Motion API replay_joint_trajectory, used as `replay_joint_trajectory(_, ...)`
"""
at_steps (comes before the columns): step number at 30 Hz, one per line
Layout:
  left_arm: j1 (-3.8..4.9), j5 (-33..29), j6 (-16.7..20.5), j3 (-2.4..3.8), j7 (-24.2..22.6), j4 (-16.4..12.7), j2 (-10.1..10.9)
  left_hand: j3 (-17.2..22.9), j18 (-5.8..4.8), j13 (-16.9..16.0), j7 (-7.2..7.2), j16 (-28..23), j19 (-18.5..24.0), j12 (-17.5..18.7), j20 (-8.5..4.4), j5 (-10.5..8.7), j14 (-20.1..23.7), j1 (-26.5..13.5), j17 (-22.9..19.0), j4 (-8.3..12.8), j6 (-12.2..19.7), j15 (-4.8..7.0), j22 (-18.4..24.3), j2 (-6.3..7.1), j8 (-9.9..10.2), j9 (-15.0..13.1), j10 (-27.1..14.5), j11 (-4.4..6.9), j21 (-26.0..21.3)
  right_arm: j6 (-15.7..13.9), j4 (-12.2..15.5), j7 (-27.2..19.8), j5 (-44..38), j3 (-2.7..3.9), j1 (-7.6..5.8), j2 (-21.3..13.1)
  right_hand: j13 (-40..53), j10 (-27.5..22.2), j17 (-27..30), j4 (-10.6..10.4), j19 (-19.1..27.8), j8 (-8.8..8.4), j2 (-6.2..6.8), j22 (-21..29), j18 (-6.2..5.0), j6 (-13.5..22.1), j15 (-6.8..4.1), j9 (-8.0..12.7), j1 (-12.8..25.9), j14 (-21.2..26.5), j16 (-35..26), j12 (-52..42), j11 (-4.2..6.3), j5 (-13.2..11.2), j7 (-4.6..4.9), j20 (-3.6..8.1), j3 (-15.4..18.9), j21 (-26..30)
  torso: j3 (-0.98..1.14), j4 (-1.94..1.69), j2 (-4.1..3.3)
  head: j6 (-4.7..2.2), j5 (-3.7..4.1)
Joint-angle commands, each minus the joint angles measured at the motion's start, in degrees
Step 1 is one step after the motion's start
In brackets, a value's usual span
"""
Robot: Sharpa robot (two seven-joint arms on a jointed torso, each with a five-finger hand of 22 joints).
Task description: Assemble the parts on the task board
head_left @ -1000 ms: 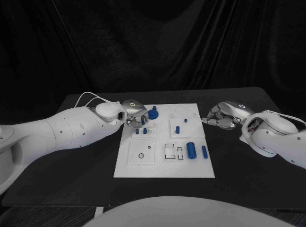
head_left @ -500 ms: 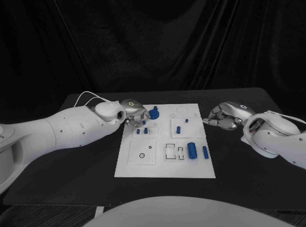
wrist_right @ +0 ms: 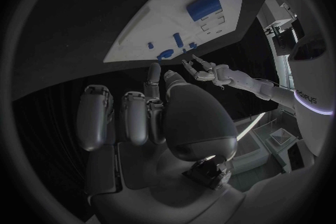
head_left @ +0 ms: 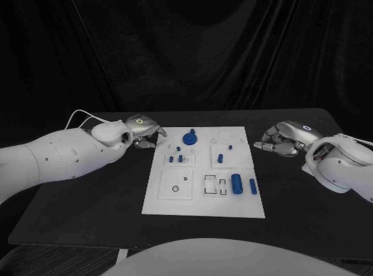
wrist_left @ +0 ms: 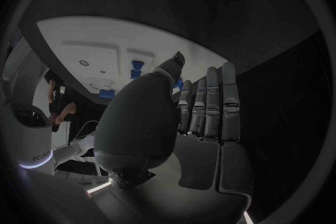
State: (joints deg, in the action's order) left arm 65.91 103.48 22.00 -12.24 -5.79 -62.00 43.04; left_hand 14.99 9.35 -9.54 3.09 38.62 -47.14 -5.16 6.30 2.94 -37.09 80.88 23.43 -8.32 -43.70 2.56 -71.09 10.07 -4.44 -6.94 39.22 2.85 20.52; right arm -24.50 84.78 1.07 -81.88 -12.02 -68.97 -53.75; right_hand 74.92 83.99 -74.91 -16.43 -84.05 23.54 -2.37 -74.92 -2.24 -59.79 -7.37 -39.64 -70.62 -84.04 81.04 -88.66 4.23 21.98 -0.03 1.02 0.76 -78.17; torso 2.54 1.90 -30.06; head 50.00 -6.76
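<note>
The bench [head_left: 87, 201] is black, with a flat matte top that reaches past both long sides of what lies on it; its far edge runs straight across below the curtain, and its sides spread outward toward the bottom of the head view; behind the bench hangs a black curtain [head_left: 195, 52], falling in soft vertical folds down to the bench's far edge; in the left wrist view the bench top [wrist_left: 280, 95] appears as a dark plane; in the right wrist view it is a dark surface [wrist_right: 91, 5] as well.
</note>
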Motion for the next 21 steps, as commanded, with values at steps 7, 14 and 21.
replay_joint_trajectory(7,1.53,-7.39,9.19,0.08,-8.91,-6.12,7.57,-8.21,-3.66,5.69,4.24,-32.34,32.45,1.62,1.22,0.2,33.48,-4.11,-17.72,-9.15,7.91,4.1,12.66,6.87,1.15,1.67,-27.41,7.14,-17.3,-4.09,1.84,1.03,-3.82,0.12,-8.15,0.2,-9.08,-5.34,-2.35,0.17,-2.36,-7.53,2.68,-11.7,-0.26,2.44,1.63,5.06,-3.28,-3.91,0.93,18.43,-1.89,-0.6,2.46,-1.09,-0.7,-1.0,-0.13,0.05,0.21,0.0,-3.35)
replay_joint_trajectory(14,1.59,-29.04,4.79,0.05,-18.46,-7.12,8.82,-26.32,-5.94,8.9,4.72,-38.62,46.8,4.65,6.39,0.52,37.09,-13.36,-23.43,-8.96,28.58,-0.28,62.73,2.74,2.84,5.19,-37.59,7.64,-20.03,-1.36,1.23,1.76,-11.33,0.13,-10.88,3.94,-40.71,-22.88,-1.98,0.17,-2.44,-16.22,5.46,-11.79,-0.21,4.4,3.29,13.91,-6.93,-3.75,1.19,54.38,-4.16,-1.91,4.51,-2.88,-2.19,-1.33,-0.16,-0.06,0.11,0.0,-4.85)
replay_joint_trajectory(21,1.48,-63.7,-10.02,0.04,-30.73,-10.33,9.76,-26.03,-4.86,9.54,4.43,-38.62,47.25,5.16,4.29,0.05,37.09,-15.11,-23.43,-9.02,33.09,-0.58,68.24,1.45,3.14,5.56,-39.22,7.25,-20.32,4.44,-2.6,-0.35,-17.3,0.14,-10.91,9.05,-57.49,-37.95,-1.41,2.7,-1.8,-19.92,7.14,-11.44,-0.49,13.31,5.48,21.52,-10.75,-3.46,1.34,75.1,-8.79,-8.24,0.27,-5.29,-5.76,-0.18,-0.74,-0.41,0.24,0.0,-5.04)
